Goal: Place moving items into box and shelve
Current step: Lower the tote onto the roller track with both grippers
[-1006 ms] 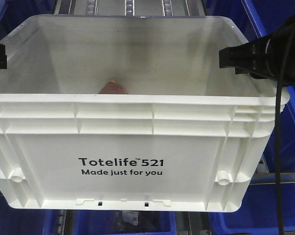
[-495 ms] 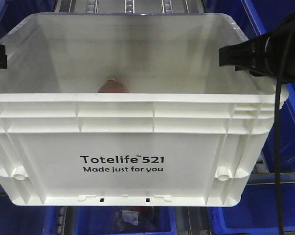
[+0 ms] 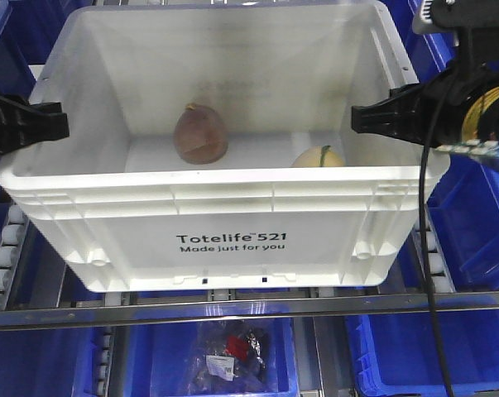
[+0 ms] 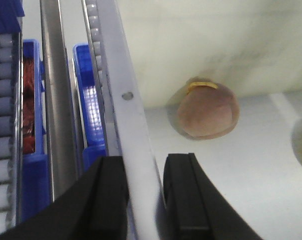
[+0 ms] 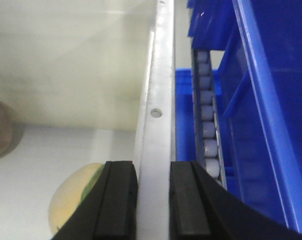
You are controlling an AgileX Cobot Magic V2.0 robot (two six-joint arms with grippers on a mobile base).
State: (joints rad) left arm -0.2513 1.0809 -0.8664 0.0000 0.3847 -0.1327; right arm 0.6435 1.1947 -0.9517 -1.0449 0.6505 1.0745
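My left gripper [image 4: 143,200] pinches the box's [image 3: 224,203] left rim, one black finger outside the wall, one inside, the rim sandwiched between them. My right gripper [image 5: 153,200] does the same on the right rim, fingers closed tight against both faces of the wall. From the front, the left one sits at nine o'clock on the box, the right at three o'clock. Inside, the pinkish-brown toy [image 3: 200,135] rests on the floor near centre, toward the back wall, its yellow rim at twelve o'clock. The pale yellow fruit toy [image 3: 318,157] lies at about four o'clock from it, close to the front wall, partly hidden by the rim; whether it touches that wall I cannot tell. The box sits over roller rails [image 3: 9,240], with blue bins [image 3: 472,207] at three o'clock and another blue bin [image 3: 162,364] at six o'clock below, holding small packaged items [image 3: 237,351].
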